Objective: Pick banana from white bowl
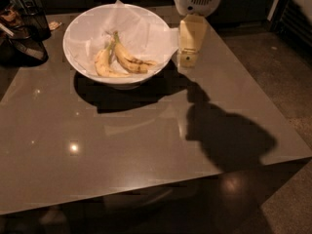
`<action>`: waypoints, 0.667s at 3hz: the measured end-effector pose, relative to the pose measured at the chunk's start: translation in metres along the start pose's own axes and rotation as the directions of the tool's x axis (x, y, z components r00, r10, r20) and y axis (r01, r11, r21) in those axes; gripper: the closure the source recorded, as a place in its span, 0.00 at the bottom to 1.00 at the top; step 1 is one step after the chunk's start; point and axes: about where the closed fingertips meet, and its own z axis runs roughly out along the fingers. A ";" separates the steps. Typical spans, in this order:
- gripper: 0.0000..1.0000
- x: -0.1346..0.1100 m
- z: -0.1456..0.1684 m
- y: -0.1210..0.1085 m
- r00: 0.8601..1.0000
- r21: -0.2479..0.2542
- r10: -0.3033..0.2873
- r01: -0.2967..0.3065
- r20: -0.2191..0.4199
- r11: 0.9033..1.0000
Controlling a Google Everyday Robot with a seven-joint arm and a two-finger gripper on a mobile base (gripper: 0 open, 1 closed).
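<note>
Your cream-coloured gripper (188,57) hangs just outside the right rim of the large round white bowl (78,52) on the glossy grey table (122,145). The longer, brown-streaked yellow banana (130,61) lies in the bowl on crumpled white paper (141,30), left of the gripper, beside a paler, shorter banana (103,65). How wide the gripper stands is not discernible.
</note>
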 end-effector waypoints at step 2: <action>0.00 -0.023 0.001 -0.016 0.998 0.037 -0.002 0.000 0.060 0.999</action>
